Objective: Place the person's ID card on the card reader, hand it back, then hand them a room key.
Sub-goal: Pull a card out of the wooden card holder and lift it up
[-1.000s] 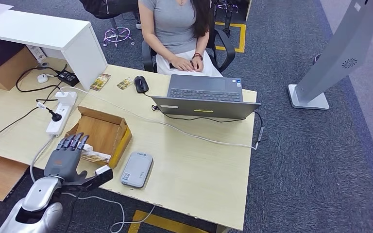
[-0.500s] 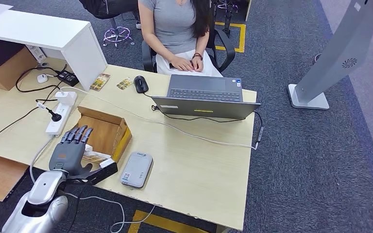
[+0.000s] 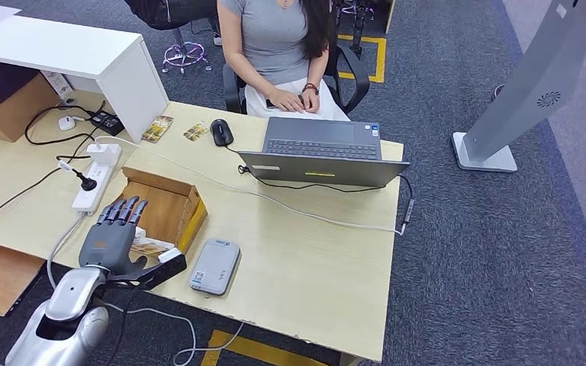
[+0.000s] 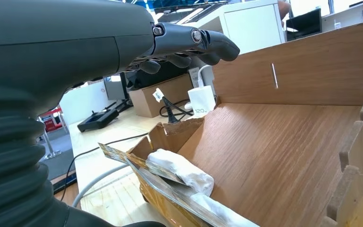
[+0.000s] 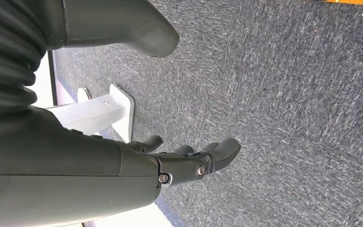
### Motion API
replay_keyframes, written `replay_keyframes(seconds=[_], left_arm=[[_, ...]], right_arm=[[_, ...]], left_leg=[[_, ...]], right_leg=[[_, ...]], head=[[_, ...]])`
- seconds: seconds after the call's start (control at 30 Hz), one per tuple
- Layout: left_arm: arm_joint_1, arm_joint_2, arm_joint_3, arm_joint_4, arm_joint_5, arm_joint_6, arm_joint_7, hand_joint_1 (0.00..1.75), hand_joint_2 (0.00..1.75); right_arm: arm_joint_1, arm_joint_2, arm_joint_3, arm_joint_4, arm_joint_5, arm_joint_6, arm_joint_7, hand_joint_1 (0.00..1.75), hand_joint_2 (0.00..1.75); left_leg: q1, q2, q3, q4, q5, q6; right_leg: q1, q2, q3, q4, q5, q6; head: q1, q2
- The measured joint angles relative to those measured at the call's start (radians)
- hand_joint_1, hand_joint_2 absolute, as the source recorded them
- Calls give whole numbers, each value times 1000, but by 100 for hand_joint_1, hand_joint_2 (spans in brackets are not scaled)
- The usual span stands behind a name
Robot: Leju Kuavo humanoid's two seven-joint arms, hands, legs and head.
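We are holding our left hand (image 3: 112,240) over the near end of the open cardboard box (image 3: 162,204), palm down, fingers stretched forward and apart, grasping nothing. In the left wrist view that hand (image 4: 189,45) is hovering above the box's brown floor (image 4: 283,156), clear of it. Inside the box, at its near end, cards (image 3: 150,245) are lying flat beside a white wrapped bundle (image 4: 182,171); we cannot tell whether they are room keys. The thumb is pointing toward the grey card reader (image 3: 215,265), which is lying flat on the wooden table (image 3: 313,267) just beside the box, on the side away from the white power strip (image 3: 95,177).

On the far side of the box, at the table's far edge, 2 small cards are lying: a patterned card (image 3: 157,128) and a second card (image 3: 195,131), the second just beside a black mouse (image 3: 221,131). We cannot tell which is the ID card. Further from the box, past the mouse, an open laptop (image 3: 322,151) is facing a seated person (image 3: 278,46), whose hands are resting in their lap.

Our right hand (image 5: 189,158) is hanging over grey carpet (image 5: 288,94), well away from the box, fingers loosely curved and apart, holding nothing.
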Motion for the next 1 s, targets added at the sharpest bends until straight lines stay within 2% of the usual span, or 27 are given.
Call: replay_keyframes(seconds=[0.73,0.87,1.0], left_arm=[[0,0,-10,0,2,-1,0,0,175],[0,0,-11,0,3,-2,0,175,175],[1,2,-12,0,26,-27,-10,175,175]], right_arm=[[0,-1,0,0,1,0,0,0,175],[0,-1,0,0,1,0,0,0,175],[0,-1,0,0,1,0,0,0,175]], left_leg=[[0,0,0,0,0,0],[0,0,0,0,0,0],[0,0,0,0,0,0]], right_leg=[[0,0,0,0,0,0],[0,0,0,0,0,0],[0,0,0,0,0,0]], head=[[0,0],[0,0],[0,0]])
